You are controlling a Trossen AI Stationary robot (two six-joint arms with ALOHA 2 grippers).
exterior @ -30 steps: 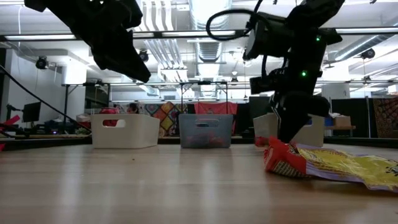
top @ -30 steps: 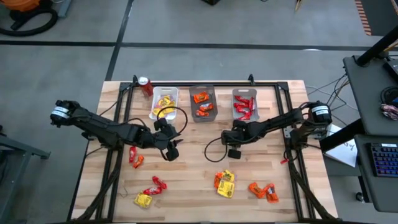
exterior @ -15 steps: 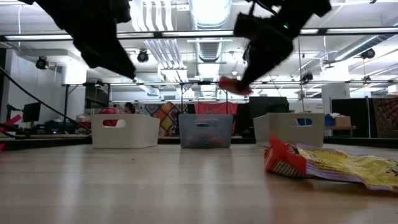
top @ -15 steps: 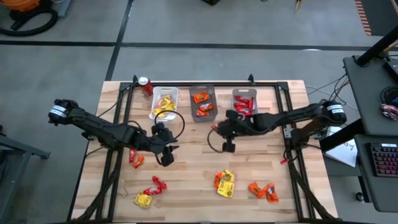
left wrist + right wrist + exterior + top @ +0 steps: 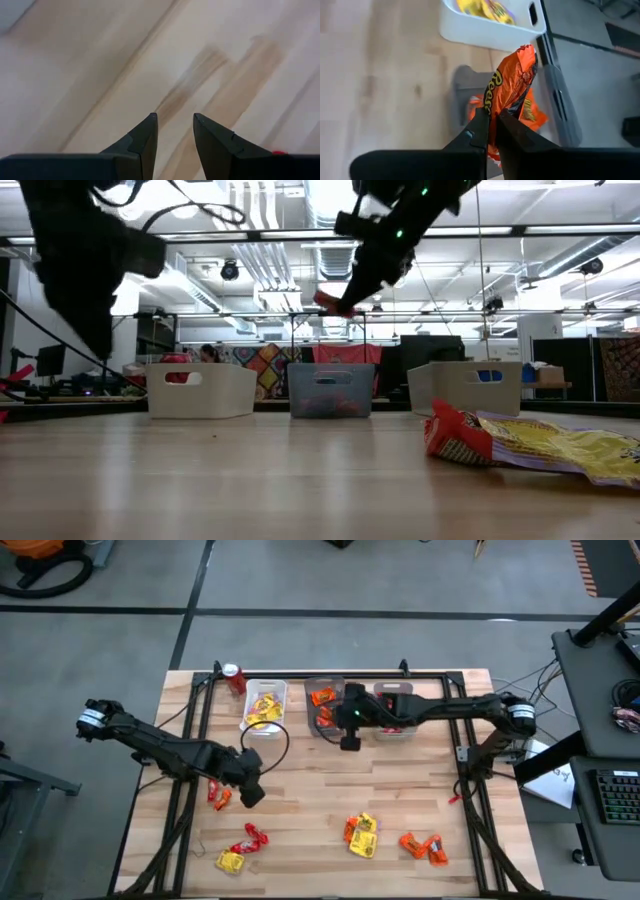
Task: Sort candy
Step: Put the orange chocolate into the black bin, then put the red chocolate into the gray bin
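My right gripper point(image 5: 340, 722) hangs over the grey middle bin point(image 5: 326, 690), shut on an orange candy packet point(image 5: 512, 80). The low view shows that packet point(image 5: 330, 302) high above the bins. My left gripper point(image 5: 174, 131) stands open over bare wood, pointing steeply down, just right of an orange-red candy point(image 5: 218, 796). More candy lies flat on the near half of the table: red point(image 5: 251, 837), yellow point(image 5: 230, 861), orange and yellow point(image 5: 361, 835), orange point(image 5: 422, 846). A white bin point(image 5: 265, 705) holds yellow candy. The right-hand bin point(image 5: 393, 692) holds red candy. My right gripper pinches the orange packet's lower end point(image 5: 493, 114) between its two fingers. The fingers slant down from the table's right side. The rest of the packet sticks out beyond the fingertips, lifted clear above the grey bin.
A red soda can point(image 5: 233, 676) stands at the far left corner beside the white bin. A black frame point(image 5: 330, 674) runs along the far edge and down both sides. Bare wood lies in the middle of the table between the bins and the near candy.
My right gripper has risen from the table's middle with the orange packet and swung toward the far edge and left, ending over the grey bin. My left gripper has moved toward the table's left and near edge, sunk a little and tipped to point more steeply down.
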